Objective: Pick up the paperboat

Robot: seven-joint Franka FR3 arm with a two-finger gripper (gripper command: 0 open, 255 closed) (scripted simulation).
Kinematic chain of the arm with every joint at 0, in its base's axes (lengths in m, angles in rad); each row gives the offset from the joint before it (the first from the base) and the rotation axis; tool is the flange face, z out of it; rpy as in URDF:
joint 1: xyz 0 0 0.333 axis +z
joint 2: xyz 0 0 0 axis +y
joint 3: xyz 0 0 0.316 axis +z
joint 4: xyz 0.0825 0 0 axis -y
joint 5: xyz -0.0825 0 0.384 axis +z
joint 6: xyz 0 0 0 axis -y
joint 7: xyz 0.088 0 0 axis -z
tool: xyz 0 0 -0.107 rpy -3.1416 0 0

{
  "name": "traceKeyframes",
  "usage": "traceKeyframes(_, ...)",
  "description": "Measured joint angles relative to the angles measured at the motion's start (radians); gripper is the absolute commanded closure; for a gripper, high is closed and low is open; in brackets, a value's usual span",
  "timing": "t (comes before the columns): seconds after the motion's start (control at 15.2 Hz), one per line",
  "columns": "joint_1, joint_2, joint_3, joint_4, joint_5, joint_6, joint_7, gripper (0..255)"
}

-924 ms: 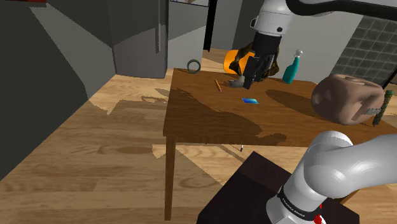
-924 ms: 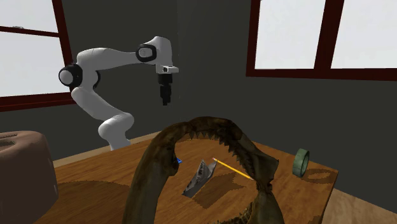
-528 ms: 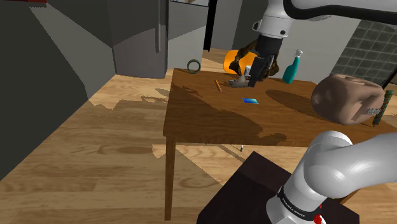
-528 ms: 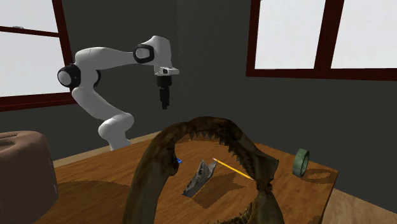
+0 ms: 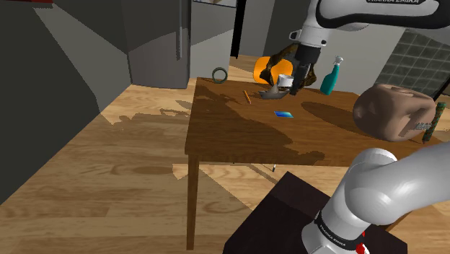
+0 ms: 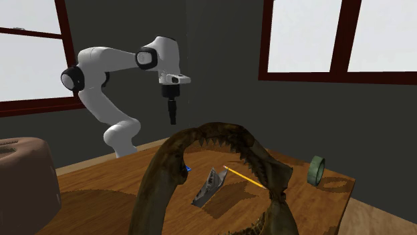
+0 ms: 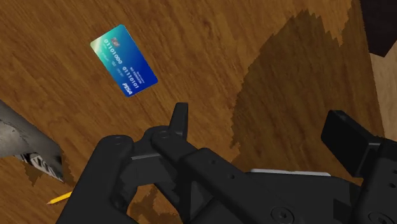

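A white robot arm reaches over a wooden desk point(image 5: 231, 133). Its black tool point(image 6: 173, 119) hangs in the air above the desk, pointing down. Its two fingers point(image 7: 181, 119) stand apart with nothing between them. The grey paperboat point(image 6: 210, 185) lies on the desk, toward the edge farthest from the robot's stand, and the tool does not touch it. A yellow pencil point(image 6: 242, 176) lies just beside the boat. A blue card point(image 7: 123, 60) lies flat nearer the desk's middle. A green tape roll point(image 6: 317, 169) stands on edge at a far corner. A large toothed bone arch point(image 6: 157, 173) stands near the boat, and a teal bottle point(image 5: 329, 78) stands by the far edge.
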State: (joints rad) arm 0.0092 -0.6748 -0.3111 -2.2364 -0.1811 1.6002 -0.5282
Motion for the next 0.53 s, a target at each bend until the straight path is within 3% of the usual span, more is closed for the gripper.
traceKeyframes(0.53,0.050,0.229,-0.234,0.163,-0.013,0.070,-0.355,0)
